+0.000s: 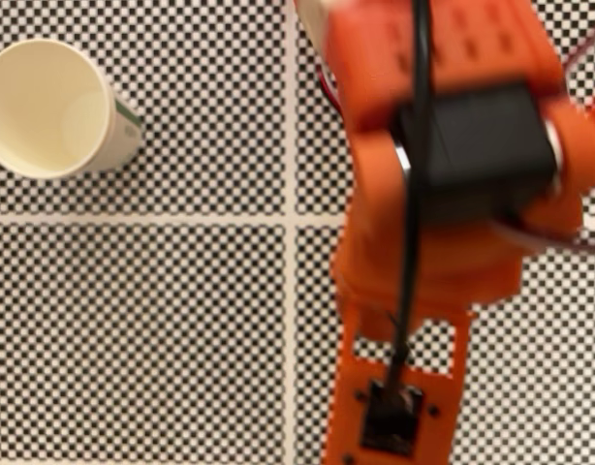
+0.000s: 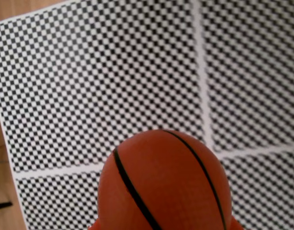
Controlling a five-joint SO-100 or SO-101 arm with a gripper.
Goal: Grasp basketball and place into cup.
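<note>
Basketball (image 2: 163,184) fills lower wrist view, cut off — gripper grip unclear; cup (image 1: 50,108) upper left.

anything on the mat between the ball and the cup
Nothing visible. In the wrist view the ball sits close under the camera with bare checkered mat beyond it. In the fixed view the cup stands at upper left, mouth open, and the mat between it and the arm is bare.
</note>
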